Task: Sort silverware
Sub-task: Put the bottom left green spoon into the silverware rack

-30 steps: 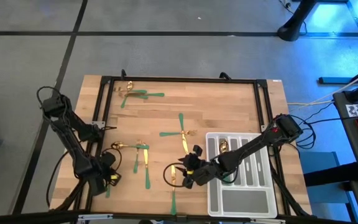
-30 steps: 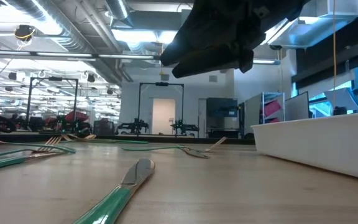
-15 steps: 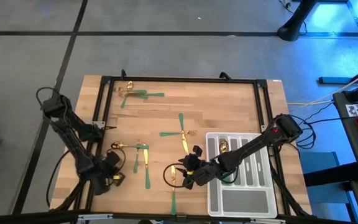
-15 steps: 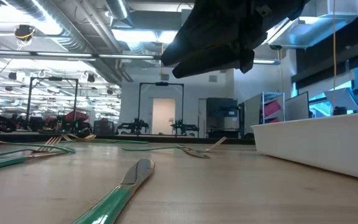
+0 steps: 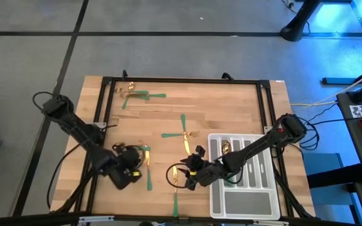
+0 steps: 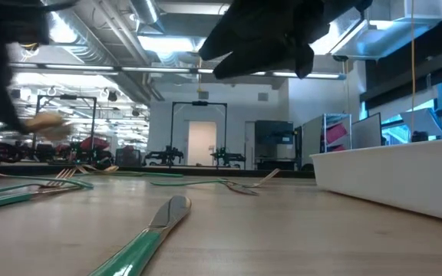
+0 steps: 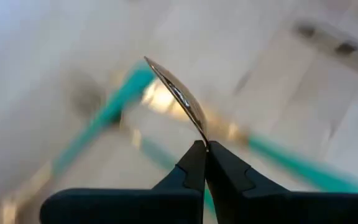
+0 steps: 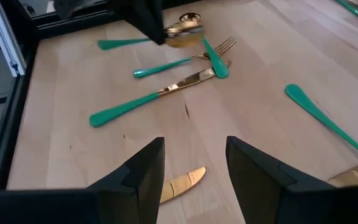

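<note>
Your left gripper (image 7: 204, 163) clamped on spoon (image 7: 178, 99), carrying it above table. Right gripper (image 8: 194, 171) spread, empty, over knife (image 8: 180, 183). Next: take spoon to tray (image 5: 244, 199).

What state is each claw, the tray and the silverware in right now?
Left claw: shut on a gold spoon, held off the table.
Right claw: open, empty, above a gold knife blade.
Grey tray: on the table, one gold piece in a slot.
Loose silverware: lying flat, scattered on the wood.
</note>
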